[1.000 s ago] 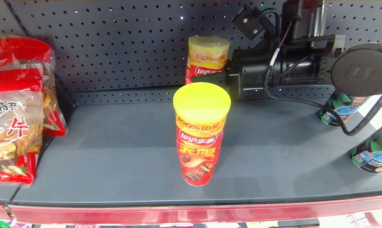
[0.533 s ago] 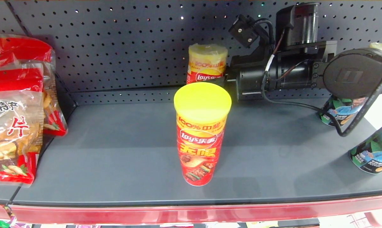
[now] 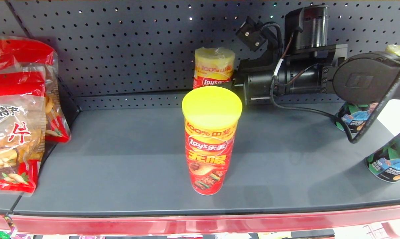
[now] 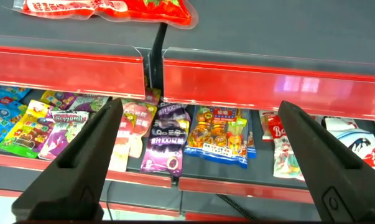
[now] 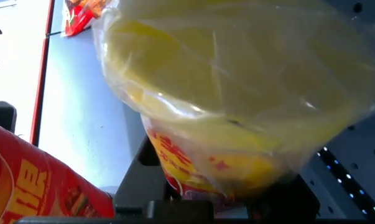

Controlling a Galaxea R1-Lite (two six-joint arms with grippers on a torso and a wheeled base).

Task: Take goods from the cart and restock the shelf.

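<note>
My right gripper [image 3: 227, 84] is clenched on a yellow-lidded chip can [image 3: 215, 66] at the far side of the shelf [image 3: 120, 149], close to the pegboard [image 3: 120, 49]. It sits directly behind a second chip can [image 3: 210, 139], which stands upright nearer the front edge and hides the held one's base. My left gripper [image 4: 199, 106] is released, fingers spread wide, facing candy packets [image 4: 168, 140] lower down.

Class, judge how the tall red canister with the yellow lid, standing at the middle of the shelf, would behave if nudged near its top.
The canister is tall on a small base, so it would probably tip rather than slide. Once down, its round body would likely roll across the flat shelf.
</note>
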